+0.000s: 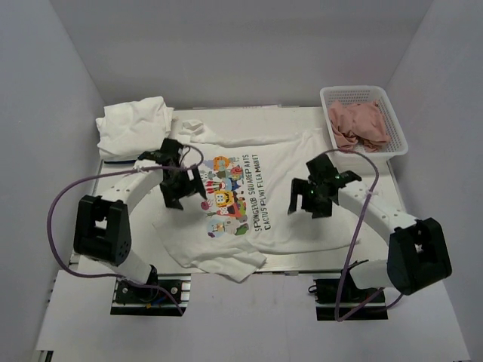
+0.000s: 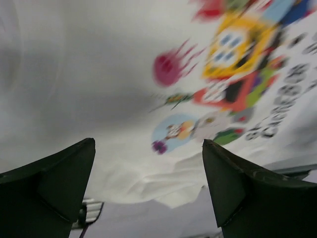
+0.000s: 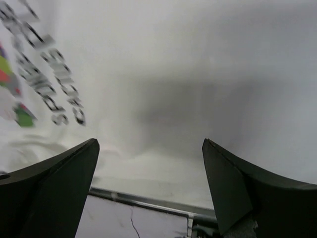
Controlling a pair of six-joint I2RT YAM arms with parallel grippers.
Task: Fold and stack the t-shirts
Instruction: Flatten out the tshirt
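A white t-shirt (image 1: 272,215) with a colourful cartoon print (image 1: 223,197) and dark lettering lies spread across the table. A second white t-shirt (image 1: 134,124) lies folded in a rough rectangle at the back left corner. My left gripper (image 1: 186,197) hovers open over the printed shirt's left part, just beside the print. In the left wrist view the gripper (image 2: 147,144) has only cloth (image 2: 89,74) below it. My right gripper (image 1: 308,207) hangs open over the shirt's plain right part. The right wrist view shows this gripper (image 3: 148,143) above white fabric (image 3: 188,74), empty.
A white mesh basket (image 1: 392,113) holding a crumpled pinkish garment (image 1: 358,124) stands at the back right. The shirt's near corner (image 1: 238,265) hangs rumpled over the table's front edge (image 3: 148,200). White walls enclose the table on three sides.
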